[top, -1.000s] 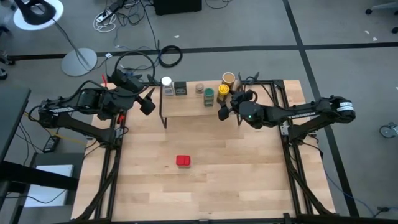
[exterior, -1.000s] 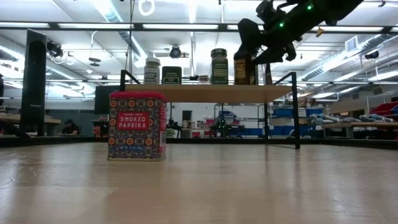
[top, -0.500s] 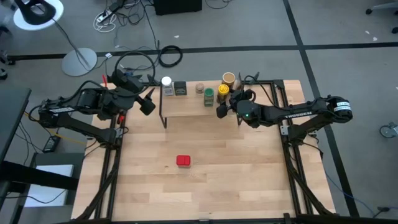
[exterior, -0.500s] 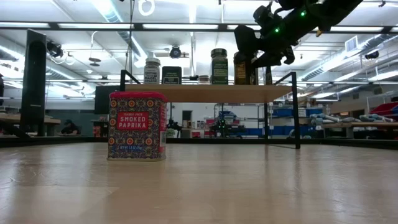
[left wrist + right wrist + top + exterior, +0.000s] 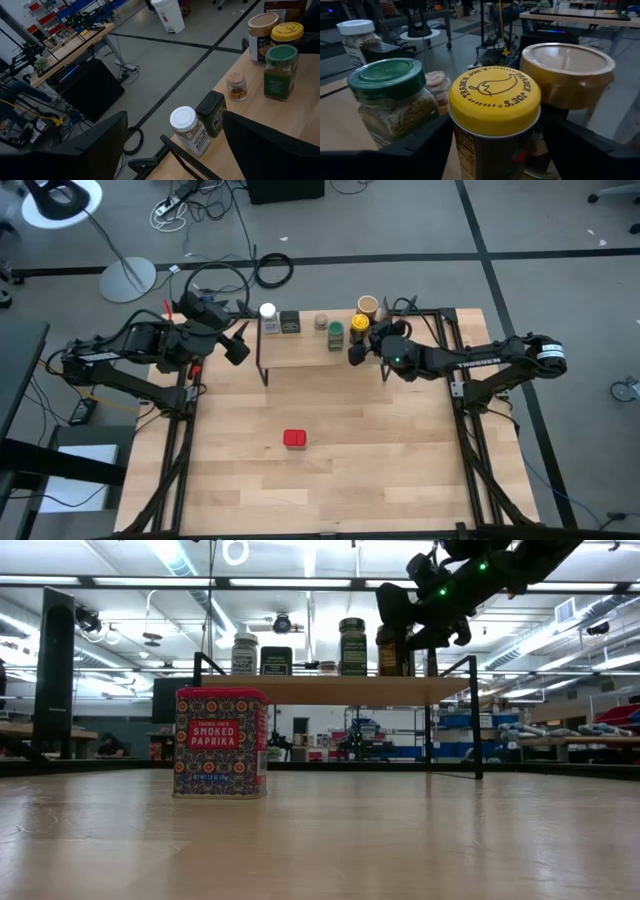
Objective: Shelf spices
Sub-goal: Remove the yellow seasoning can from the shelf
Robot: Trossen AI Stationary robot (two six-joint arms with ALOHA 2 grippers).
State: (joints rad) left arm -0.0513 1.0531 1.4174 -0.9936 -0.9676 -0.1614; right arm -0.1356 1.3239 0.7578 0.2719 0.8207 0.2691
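item count: one shelf (image 5: 300, 352), carrying seven spice containers: one white-lidded jar (image 5: 268, 311), one dark tin (image 5: 290, 323), one small tan-capped jar (image 5: 321, 322), one green-lidded jar (image 5: 336, 333), one yellow-lidded jar (image 5: 360, 325), one brown canister (image 5: 368, 307), one brown packet. one red tin (image 5: 294, 439) stands on the table (image 5: 400, 470). total spice containers: eight. robot arms: two, with one gripper each.

Both arms are dark, slender and jointed, with white lettering along their long links. The right arm (image 5: 470, 362) shows small green lights near its wrist; the left arm (image 5: 130, 350) carries black cables.
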